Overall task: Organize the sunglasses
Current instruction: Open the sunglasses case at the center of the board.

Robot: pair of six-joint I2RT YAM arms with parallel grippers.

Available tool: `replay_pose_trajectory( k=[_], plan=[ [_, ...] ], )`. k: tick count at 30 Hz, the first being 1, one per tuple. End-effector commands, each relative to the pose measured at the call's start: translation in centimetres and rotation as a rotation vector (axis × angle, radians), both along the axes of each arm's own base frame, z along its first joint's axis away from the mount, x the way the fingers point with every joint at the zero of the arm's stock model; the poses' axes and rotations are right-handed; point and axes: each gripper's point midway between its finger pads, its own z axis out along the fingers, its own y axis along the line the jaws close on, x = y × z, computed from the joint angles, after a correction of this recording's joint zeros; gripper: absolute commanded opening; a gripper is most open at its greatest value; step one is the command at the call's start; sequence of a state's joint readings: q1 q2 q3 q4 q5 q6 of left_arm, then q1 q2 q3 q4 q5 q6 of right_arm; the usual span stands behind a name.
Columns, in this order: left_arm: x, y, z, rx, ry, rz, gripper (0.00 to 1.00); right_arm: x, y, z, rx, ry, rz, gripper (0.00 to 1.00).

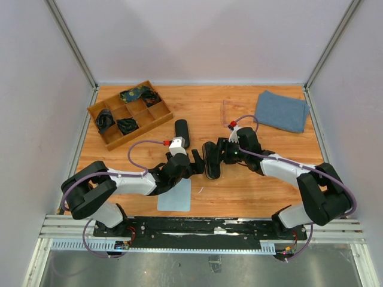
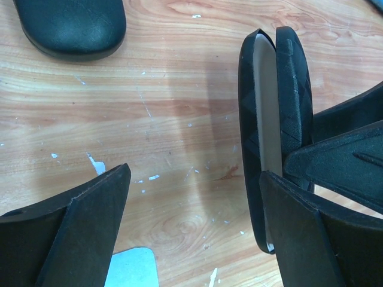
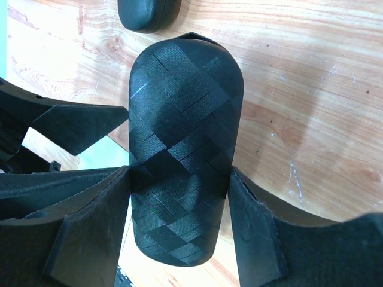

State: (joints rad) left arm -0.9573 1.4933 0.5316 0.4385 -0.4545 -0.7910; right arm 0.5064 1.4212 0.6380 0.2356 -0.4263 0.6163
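My right gripper (image 1: 221, 153) (image 3: 179, 203) is shut on a black woven-pattern hard case (image 1: 210, 160) (image 3: 185, 137) at the table's middle, its fingers pressed on both long sides. In the left wrist view this case (image 2: 281, 101) shows edge-on, its lid slightly ajar with a pale lining in the gap. My left gripper (image 1: 196, 162) (image 2: 191, 221) stands open just left of it, the right finger close against the case's edge. A faint reddish rectangular outline shows on the table behind the right arm. I cannot make out the black-framed sunglasses.
A second black case (image 1: 181, 133) (image 2: 72, 24) (image 3: 149, 12) lies behind the left gripper. A wooden divided tray (image 1: 157, 119) at the back left holds several dark items. A light blue cloth (image 1: 175, 194) (image 2: 128, 269) lies under the left arm; a darker blue cloth (image 1: 281, 110) is back right.
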Motion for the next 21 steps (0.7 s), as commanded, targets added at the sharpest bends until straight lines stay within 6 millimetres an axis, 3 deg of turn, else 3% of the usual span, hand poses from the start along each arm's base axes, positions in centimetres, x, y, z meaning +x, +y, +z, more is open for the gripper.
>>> replay_pose_trajectory(
  k=[1, 21],
  plan=[
    [-0.1, 1.3, -1.8, 0.084, 0.023, 0.033, 0.95, 0.2, 1.7, 2.4, 0.143, -0.023, 0.068, 0.01],
    [0.1, 3.2, -4.1, 0.11, 0.069, 0.066, 0.95, 0.1, 1.6, 3.2, 0.235, -0.007, 0.103, 0.01]
  ],
)
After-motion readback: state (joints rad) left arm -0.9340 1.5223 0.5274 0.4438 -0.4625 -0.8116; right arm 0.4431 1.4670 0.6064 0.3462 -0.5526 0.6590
